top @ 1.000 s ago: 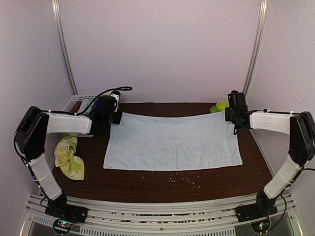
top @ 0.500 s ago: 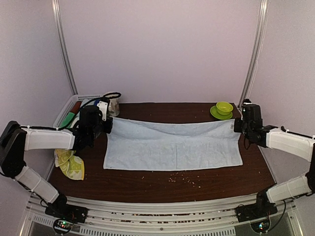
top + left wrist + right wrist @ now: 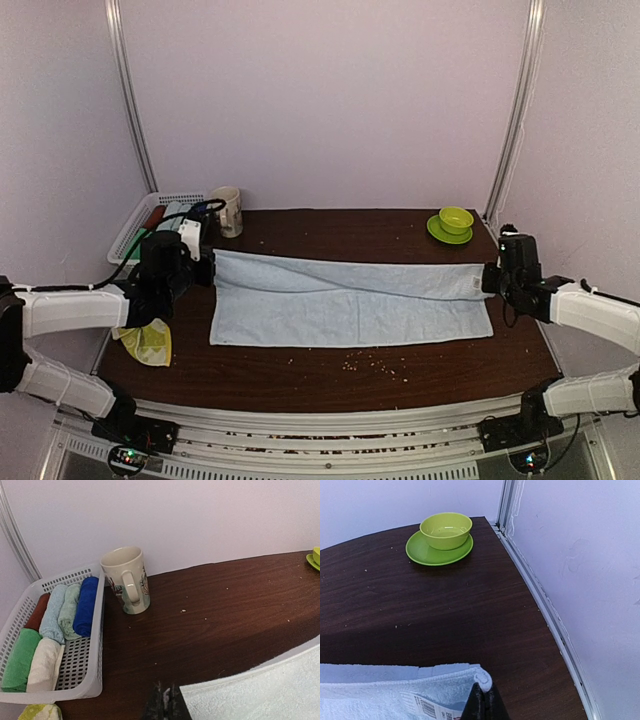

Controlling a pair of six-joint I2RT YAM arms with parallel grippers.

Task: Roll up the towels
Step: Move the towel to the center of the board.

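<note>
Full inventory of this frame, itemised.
pale blue towel: 1, pale blue, across table centre
yellow-green towel: 1, yellow-green, left edge
basket: 1, white, far left
rolled cloths: 6, mixed, in basket
mug: 1, cream, beside basket
bowl: 1, lime, on saucer
saucer: 1, lime, far right corner
crumbs: scattered, pale, front edge
table: 1, dark brown, centre
left gripper: 1, black, shut on blue towel's left corner
right gripper: 1, black, shut on right corner

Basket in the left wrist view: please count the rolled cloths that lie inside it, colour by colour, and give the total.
Inside the white basket:
Dark red roll: 1
Pale blue roll: 1
Pale green roll: 1
Dark blue roll: 1
Bright green roll: 1
Cream roll: 1
Total: 6
</note>
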